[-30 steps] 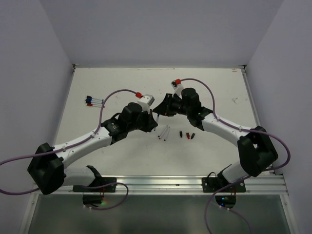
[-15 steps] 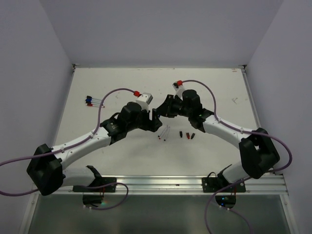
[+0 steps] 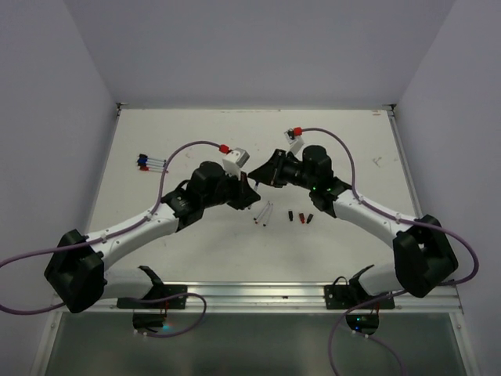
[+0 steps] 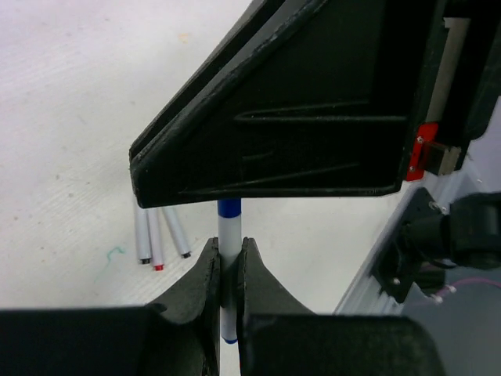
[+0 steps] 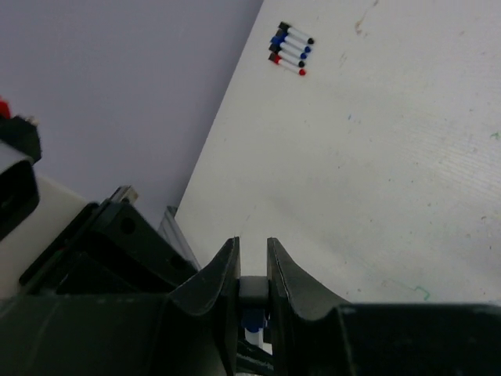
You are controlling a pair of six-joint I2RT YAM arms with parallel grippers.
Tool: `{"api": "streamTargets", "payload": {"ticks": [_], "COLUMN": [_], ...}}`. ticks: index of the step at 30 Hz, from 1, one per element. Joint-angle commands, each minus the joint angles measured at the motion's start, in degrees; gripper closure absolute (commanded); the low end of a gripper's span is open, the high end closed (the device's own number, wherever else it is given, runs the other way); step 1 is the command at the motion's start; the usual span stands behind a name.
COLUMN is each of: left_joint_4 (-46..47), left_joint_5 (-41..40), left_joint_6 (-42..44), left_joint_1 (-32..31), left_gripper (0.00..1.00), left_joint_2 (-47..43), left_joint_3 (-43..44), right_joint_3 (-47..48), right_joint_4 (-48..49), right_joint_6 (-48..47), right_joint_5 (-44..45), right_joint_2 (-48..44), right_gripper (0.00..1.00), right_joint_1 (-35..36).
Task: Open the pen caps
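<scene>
1. the left gripper [image 4: 229, 262] has its jaws pressed tight on the white barrel of a pen [image 4: 229, 239], held in the air over the middle of the table [image 3: 352, 149].
2. the right gripper [image 5: 252, 254] meets it nose to nose, jaws all but closed on that pen's other end, where the blue cap [image 4: 229, 207] sits.
3. we judge this the pulling-apart step: barrel in one grip, cap in the other. whether the cap has come loose we cannot tell.
4. a few bare pens [image 3: 264, 213] and three loose caps [image 3: 300, 217] lie just beside the grippers. a bunch of capped pens [image 3: 151, 163] waits near the left wall.
5. the next move calls for a straight pull along the pen's length, both grips firm and no sideways bending.
</scene>
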Motion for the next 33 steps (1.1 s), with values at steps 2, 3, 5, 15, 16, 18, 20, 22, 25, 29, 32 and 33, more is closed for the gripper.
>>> {"api": "streamTargets", "payload": {"ticks": [2, 3, 5, 15, 16, 18, 20, 22, 25, 29, 32, 33], "left_joint_4": [17.10, 17.97, 23.76, 18.57, 7.11, -6.46, -22.75, -31.71, -33.95, -25.23, -2.73, 4.03], "left_joint_5": [26.50, 28.70, 35.38, 26.23, 11.73, -14.60, -34.98, -52.45, -63.02, -55.78, -33.04, -22.01], "left_joint_6": [-0.27, 0.16, -0.88, -4.43, -4.31, -6.68, -13.05, -18.44, -24.08, -11.09, 2.31, 4.28], "left_joint_1": [2.39, 2.48, 3.27, 6.18, 5.74, 5.30, 0.40, -4.96, -9.45, -10.61, -10.26, -10.17], "left_gripper": [1.00, 1.00, 1.00, 1.00, 1.00, 1.00, 1.00, 1.00, 1.00, 1.00, 1.00, 1.00], "left_joint_2": [-5.19, -5.90, -8.44, -9.43, -9.16, -7.50, -4.52, -2.58, -1.69, 0.25, -7.38, -8.79], "left_joint_3": [-1.96, -1.96, -2.83, -1.46, -0.04, 5.76, 11.02, 12.10, 11.93, 10.20, 0.64, -0.71], "right_joint_3": [-2.49, -2.84, -3.81, -7.51, -7.07, -2.62, 1.00, 7.24, 12.96, 13.32, 12.10, 11.92], "right_joint_4": [14.98, 17.35, 24.64, 50.37, 38.59, 10.89, -2.60, -18.00, -30.50, -33.16, -31.67, -30.71], "right_joint_6": [-2.26, -2.01, 0.35, 12.61, 9.11, -6.25, -15.84, -17.29, -18.43, -19.23, -18.62, -18.70], "right_joint_5": [-9.96, -11.81, -16.80, -20.20, -18.00, -4.20, 8.58, 26.57, 44.44, 50.05, 41.22, 37.60], "right_joint_2": [-2.51, -2.33, -2.15, 1.91, 0.41, -5.28, -7.50, -7.26, -4.97, -4.26, -5.32, -5.67], "right_gripper": [1.00, 1.00, 1.00, 1.00, 1.00, 1.00, 1.00, 1.00, 1.00, 1.00, 1.00, 1.00], "right_joint_1": [-1.24, -1.68, -1.86, -2.56, -2.21, -1.07, 2.53, 4.55, 7.18, 7.72, 4.57, 3.60]}}
